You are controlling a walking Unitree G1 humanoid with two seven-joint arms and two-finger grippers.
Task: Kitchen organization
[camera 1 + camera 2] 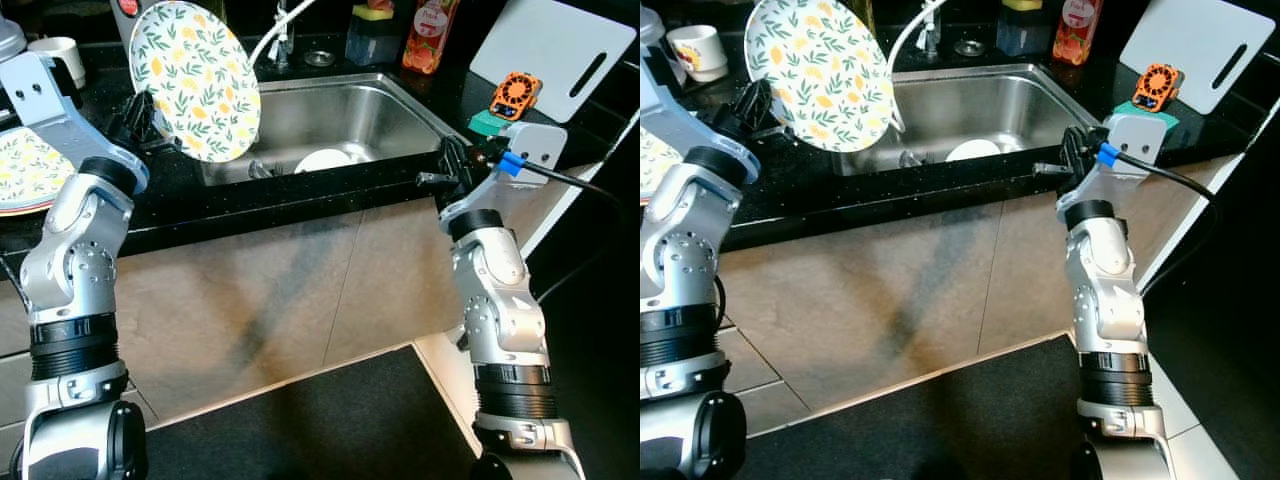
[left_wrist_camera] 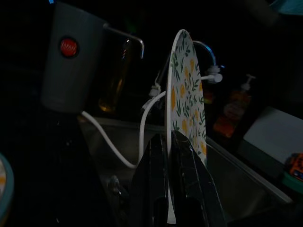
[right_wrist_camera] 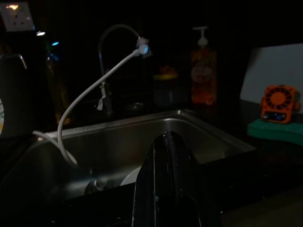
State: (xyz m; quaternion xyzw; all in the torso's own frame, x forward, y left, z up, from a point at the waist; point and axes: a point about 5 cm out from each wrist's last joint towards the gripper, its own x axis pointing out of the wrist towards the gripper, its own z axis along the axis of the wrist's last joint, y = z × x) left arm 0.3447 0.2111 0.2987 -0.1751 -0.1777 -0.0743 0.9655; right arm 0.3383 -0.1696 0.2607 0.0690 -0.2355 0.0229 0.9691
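Plate [image 1: 195, 80] with floral print, held on edge above the sink's [image 1: 400, 110] ten o'clock corner, rim clenched in the left end effector [image 1: 150, 125], probably for transfer to the bench [image 1: 300, 195]. Right end effector [image 1: 440, 178], fingers together and empty, waits at four o'clock.

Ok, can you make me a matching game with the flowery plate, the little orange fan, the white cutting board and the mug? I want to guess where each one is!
Things:
1. flowery plate
2. orange fan
3. white cutting board
4. mug

Places:
A. leaning up at the back right of the counter
B. on the green sponge, right of the sink
C. held on edge by the left gripper
D. on the counter at the far left

Pairs: 1-C, 2-B, 3-A, 4-D
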